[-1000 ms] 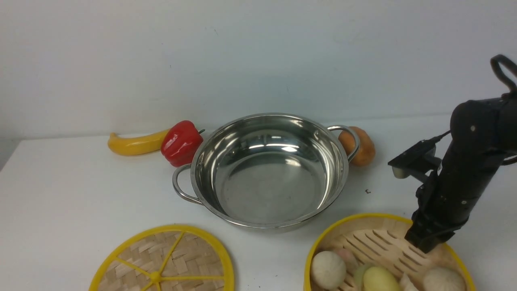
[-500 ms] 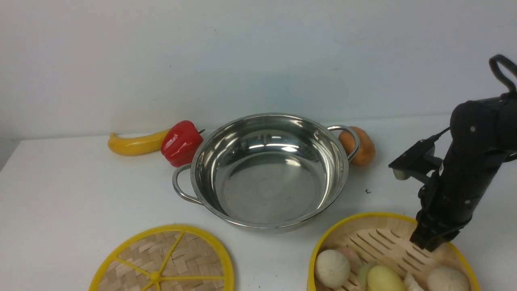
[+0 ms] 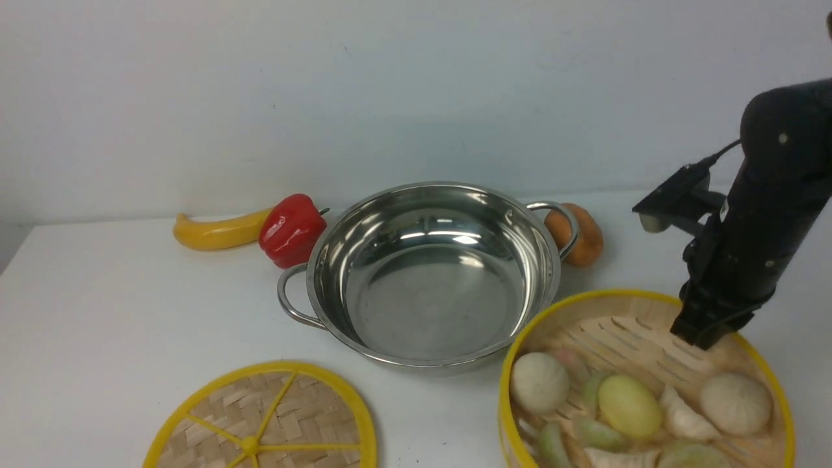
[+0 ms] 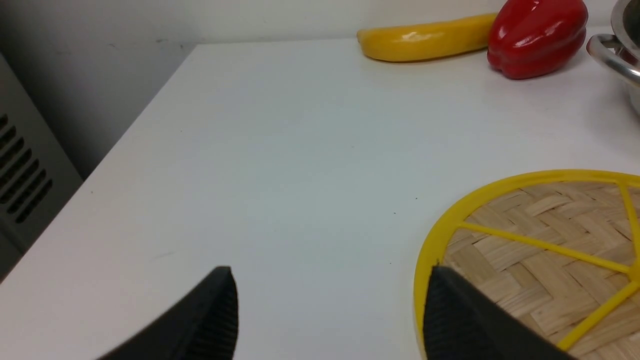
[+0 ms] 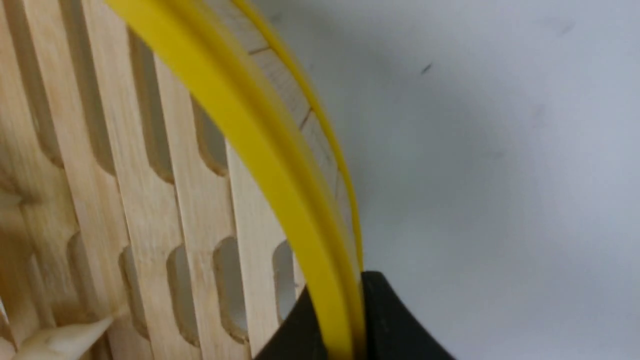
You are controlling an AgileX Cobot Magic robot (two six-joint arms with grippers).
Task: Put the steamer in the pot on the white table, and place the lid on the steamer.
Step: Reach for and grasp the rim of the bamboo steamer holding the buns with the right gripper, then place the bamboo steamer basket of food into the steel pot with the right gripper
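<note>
The steamer (image 3: 624,344), a bamboo basket with yellow rims holding toy buns and dumplings, hangs tilted at the front right, to the right of and nearer than the pot. My right gripper (image 3: 705,335) is shut on its far-right rim, one finger on each side of the yellow rim (image 5: 240,130) in the right wrist view (image 5: 342,300). The shiny pot (image 3: 429,292) stands empty mid-table on the white table (image 3: 130,312). The lid (image 3: 273,416) lies flat at the front left. My left gripper (image 4: 330,280) is open, low over the table, one finger over the lid's (image 4: 540,240) edge.
A yellow banana-shaped toy (image 3: 218,233) and a red pepper (image 3: 292,227) lie behind the pot's left handle. A brown potato (image 3: 582,234) sits behind its right handle. The table's left edge (image 4: 125,140) drops off beside a grey vented unit (image 4: 25,175).
My right arm has risen with the steamer's rim in its grip. The steamer has come up and tilted, showing more of the food inside. Pot and lid have not moved.
</note>
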